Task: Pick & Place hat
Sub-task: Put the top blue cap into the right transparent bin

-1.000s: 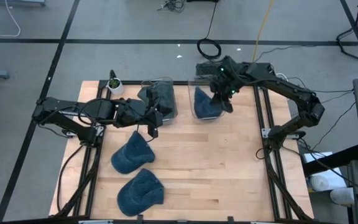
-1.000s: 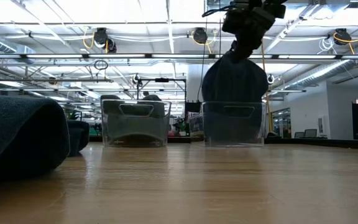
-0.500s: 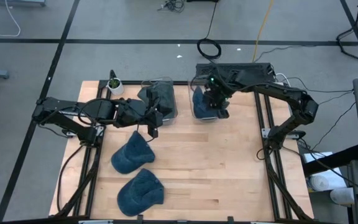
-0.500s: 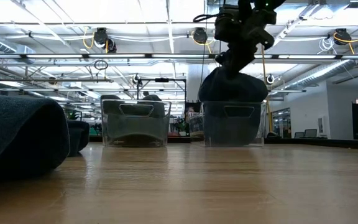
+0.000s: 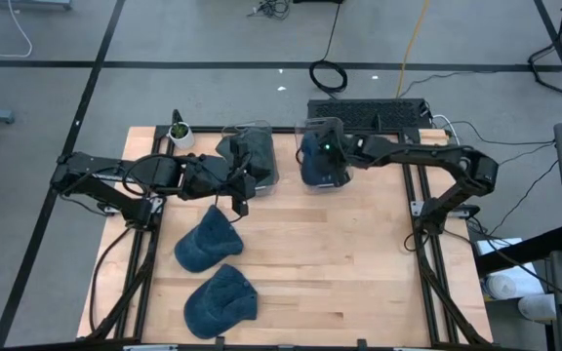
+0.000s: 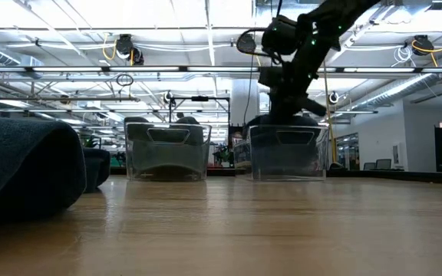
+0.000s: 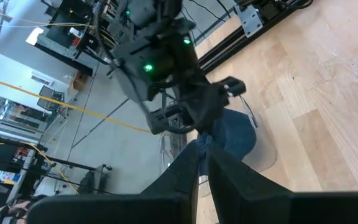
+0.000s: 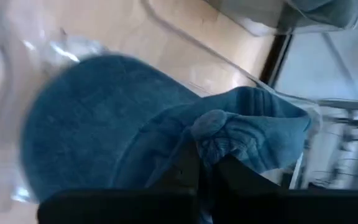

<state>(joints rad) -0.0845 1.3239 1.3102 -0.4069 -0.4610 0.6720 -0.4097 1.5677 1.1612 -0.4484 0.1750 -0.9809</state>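
Note:
A blue hat (image 5: 317, 162) sits inside the right clear bin (image 6: 286, 153), and only its top (image 6: 282, 120) shows over the rim. My right gripper (image 5: 328, 148) is above that bin, shut on the hat. Two more blue hats (image 5: 208, 240) (image 5: 220, 297) lie flat on the wood. A dark hat (image 5: 249, 153) fills the left clear bin (image 6: 167, 151). My left gripper (image 5: 236, 201) waits slightly open just in front of the left bin, above the nearer hat's edge, holding nothing. My right gripper pinches a bunched fold of the blue hat's cloth (image 8: 211, 132) between its two fingers. It comes from above, slanting in from the table's right. The hat's body spreads below the fingers inside the bin, resting on the bin's floor.
A small potted plant (image 5: 179, 132) stands at the table's far left corner. Black rails run along both sides of the table. Bare wood (image 5: 349, 263) stretches across the near right half. A hat looms large at the left of the low view (image 6: 21, 169).
My right gripper has come down and moved toward the table's left, tipping over as it went. The blue hat, which hung above the right bin's rim, has sunk into the bin and flattened there. My left arm has kept still.

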